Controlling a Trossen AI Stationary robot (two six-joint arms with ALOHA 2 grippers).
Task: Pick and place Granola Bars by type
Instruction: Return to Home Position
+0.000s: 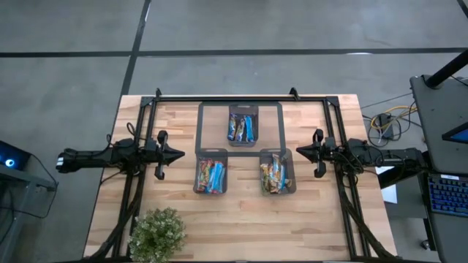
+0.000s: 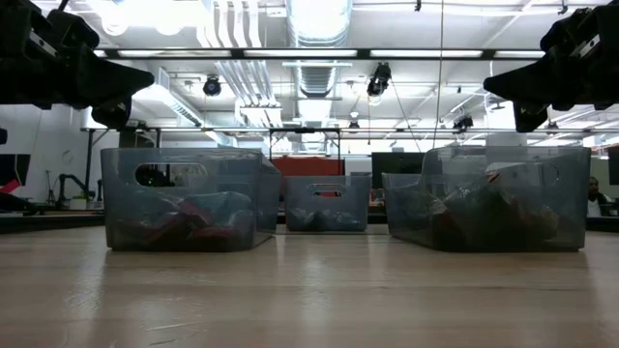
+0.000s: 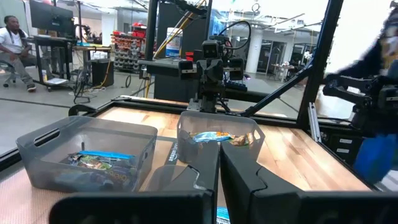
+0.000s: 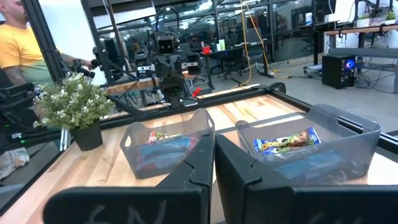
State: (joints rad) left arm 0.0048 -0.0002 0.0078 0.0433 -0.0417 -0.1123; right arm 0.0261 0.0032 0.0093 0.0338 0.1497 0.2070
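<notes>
Over table (image 1: 241, 219) sides – L fingers (image 1: 175, 155), R fingers (image 1: 302, 153) closed, empty.

Your left gripper (image 1: 178, 155) and right gripper (image 1: 299, 153) hang raised and level, fingers pressed together, tips pointing at each other. Both arms lie horizontal, on opposite sides.

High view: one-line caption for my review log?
Left gripper and right gripper shut and empty at the table's sides; granola bars lie in three bins between them.
</notes>
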